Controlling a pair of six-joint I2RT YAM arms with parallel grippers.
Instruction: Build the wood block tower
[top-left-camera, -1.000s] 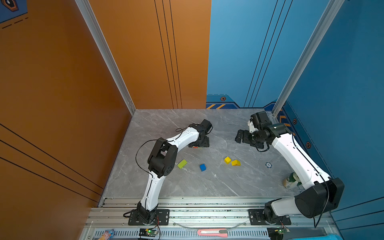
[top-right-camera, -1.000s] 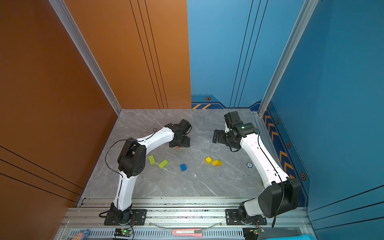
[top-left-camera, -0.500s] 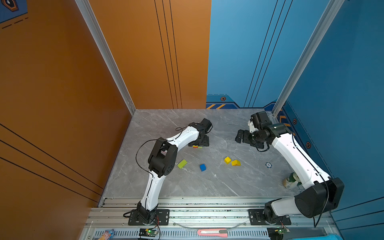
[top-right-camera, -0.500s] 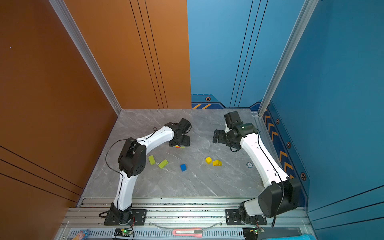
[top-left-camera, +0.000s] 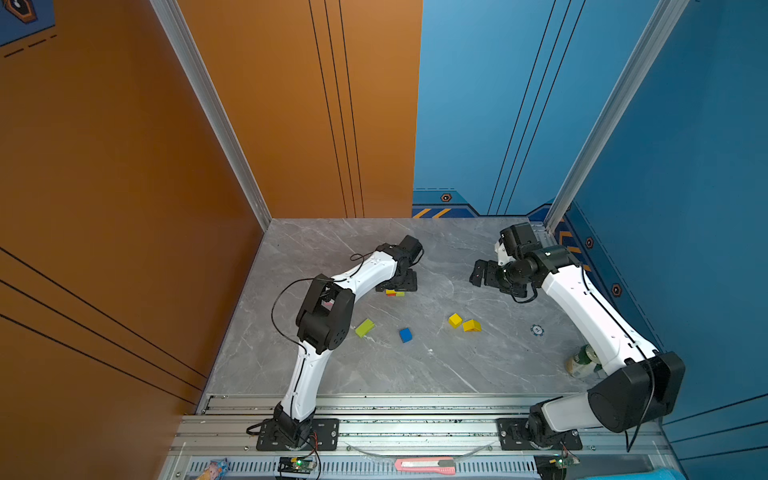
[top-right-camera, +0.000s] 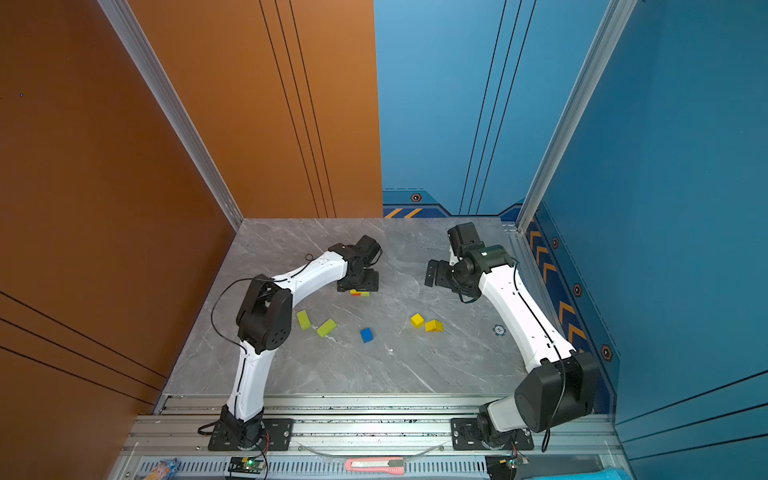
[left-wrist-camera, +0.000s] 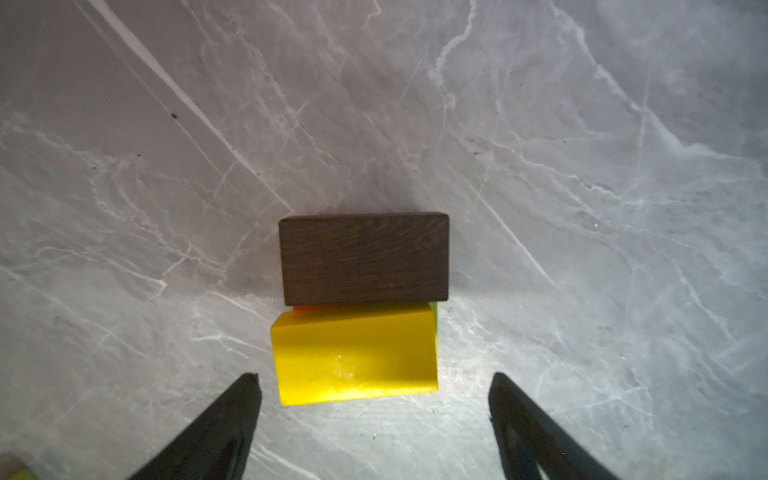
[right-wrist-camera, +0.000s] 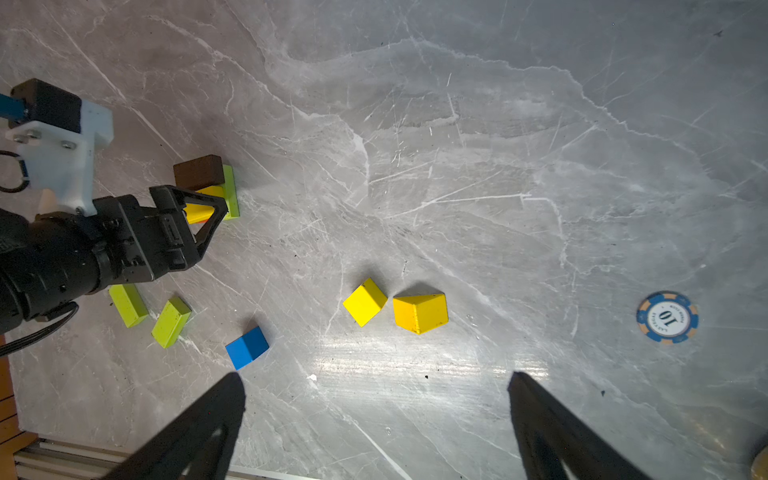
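Note:
A low tower stands at mid-table. In the left wrist view a brown bar and a yellow bar lie side by side on top, over slivers of red and lime. My left gripper hangs open over it, one finger to each side of the yellow bar and apart from it. Loose wood blocks lie nearer: two lime bars, a blue cube, a yellow cube and a yellow prism. My right gripper is open and empty above the table.
A blue round chip lies to the right of the prism. A drinks can stands by the right arm near the blue wall. A pink box cutter rests on the front rail. Walls close in the table's left, back and right.
My left gripper has shifted slightly, so the red and yellow edge of the stack now shows under it. The right arm has not moved.

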